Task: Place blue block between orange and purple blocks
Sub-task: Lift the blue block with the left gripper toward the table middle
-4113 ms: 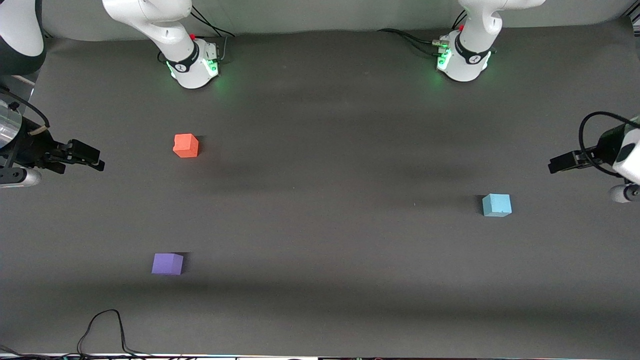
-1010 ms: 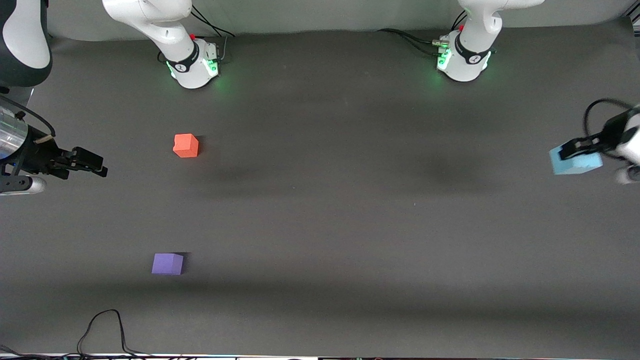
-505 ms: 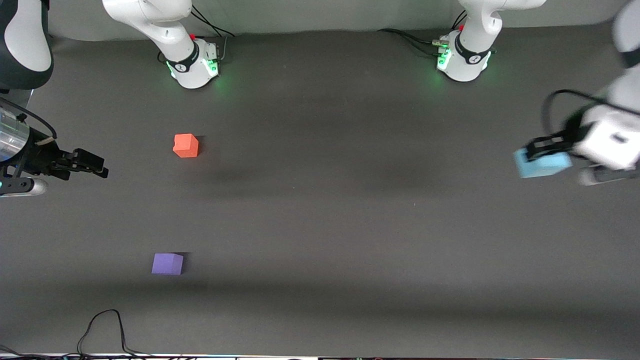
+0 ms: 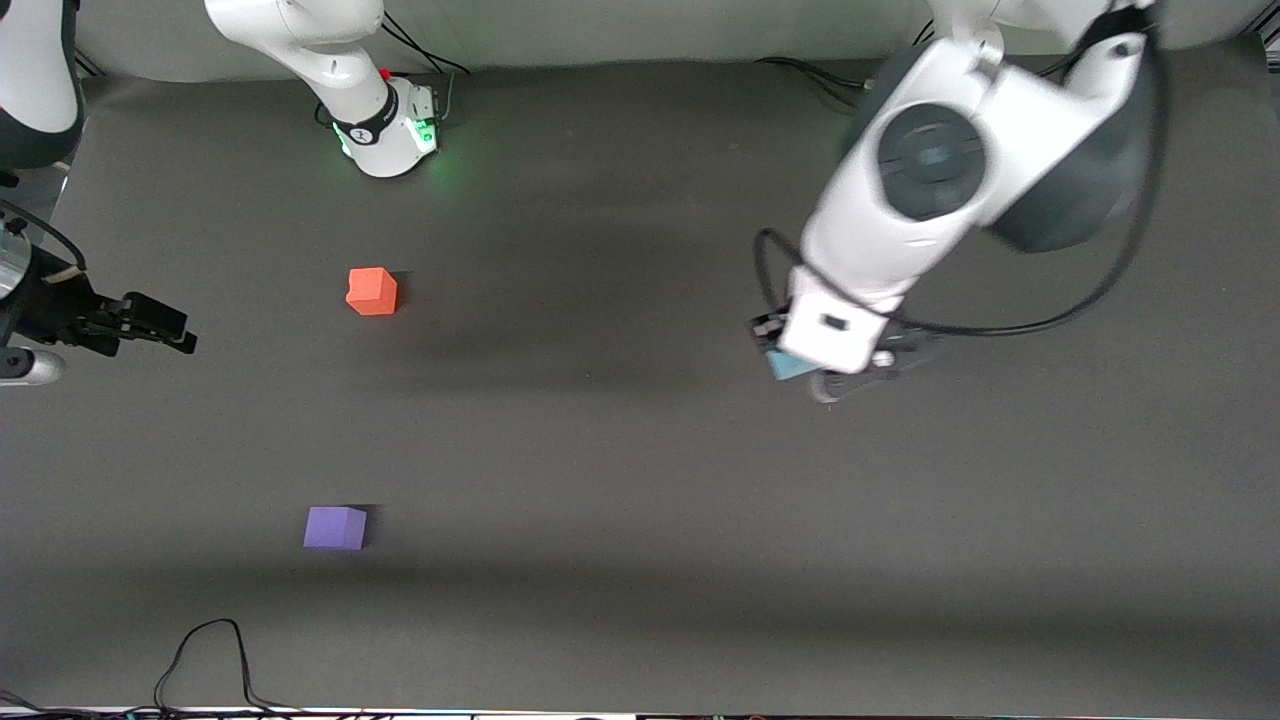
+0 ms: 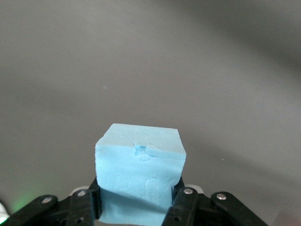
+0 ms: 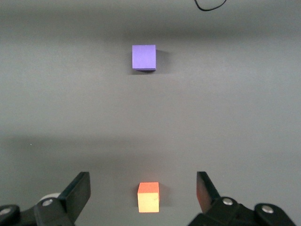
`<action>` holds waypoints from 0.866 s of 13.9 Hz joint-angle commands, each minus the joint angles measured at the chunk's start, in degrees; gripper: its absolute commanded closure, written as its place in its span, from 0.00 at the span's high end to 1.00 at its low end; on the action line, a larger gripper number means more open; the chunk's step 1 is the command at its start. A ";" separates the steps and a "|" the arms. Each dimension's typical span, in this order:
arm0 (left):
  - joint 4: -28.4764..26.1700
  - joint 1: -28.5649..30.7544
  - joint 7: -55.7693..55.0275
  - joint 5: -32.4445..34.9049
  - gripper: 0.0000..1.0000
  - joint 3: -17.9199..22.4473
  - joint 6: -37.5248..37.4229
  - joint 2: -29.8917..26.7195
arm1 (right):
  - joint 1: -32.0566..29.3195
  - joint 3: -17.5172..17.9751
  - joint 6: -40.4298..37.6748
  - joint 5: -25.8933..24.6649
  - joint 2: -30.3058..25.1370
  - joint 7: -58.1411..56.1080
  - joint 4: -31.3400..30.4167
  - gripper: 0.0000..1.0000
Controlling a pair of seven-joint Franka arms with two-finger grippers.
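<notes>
Two pads of the left pincer (image 5: 136,207) clamp the dented matte foam blue block (image 5: 139,176) above the desk (image 4: 620,450); the right pincer (image 6: 141,197) waits, fingers apart.

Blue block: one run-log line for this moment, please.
left gripper holds blue block above table | right gripper open, waiting | orange block, purple block apart

Dark grey matte surface (image 4: 640,480) spans whole front view, faint lighter and darker bands running across it. Pale wall or backdrop strip (image 4: 600,30) along its edge by robot bases. Thin black cable (image 4: 205,655) loops on surface at edge nearest front camera, toward right arm's end; same cable loop (image 6: 210,4) shows in right wrist view.
</notes>
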 commanded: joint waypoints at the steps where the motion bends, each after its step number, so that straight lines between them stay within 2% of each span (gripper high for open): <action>1: 3.52 -3.59 -3.03 2.87 0.33 0.67 -0.07 4.43 | 0.10 0.04 -1.03 -0.42 -0.84 0.90 -0.12 1.00; 2: 0.90 -4.99 -3.38 4.18 0.33 0.67 2.11 5.14 | 0.10 0.04 -1.21 -0.42 -0.84 1.51 0.22 1.00; 5: -14.99 -8.08 -8.73 5.51 0.32 0.75 19.64 5.05 | 0.28 0.13 -2.53 -0.42 -0.66 1.34 0.75 1.00; 7: -21.60 -8.78 -10.76 5.51 0.32 0.75 28.89 6.28 | 0.28 0.13 -2.62 -0.42 0.39 1.00 0.76 1.00; 9: -24.95 -9.48 -11.30 5.69 0.32 0.75 35.32 9.00 | 0.28 0.13 -2.18 -0.42 1.35 0.73 0.41 1.00; 12: -25.32 -10.36 -11.39 5.95 0.35 0.84 39.91 12.43 | 0.45 0.48 -0.17 -0.42 4.08 0.73 -0.21 1.00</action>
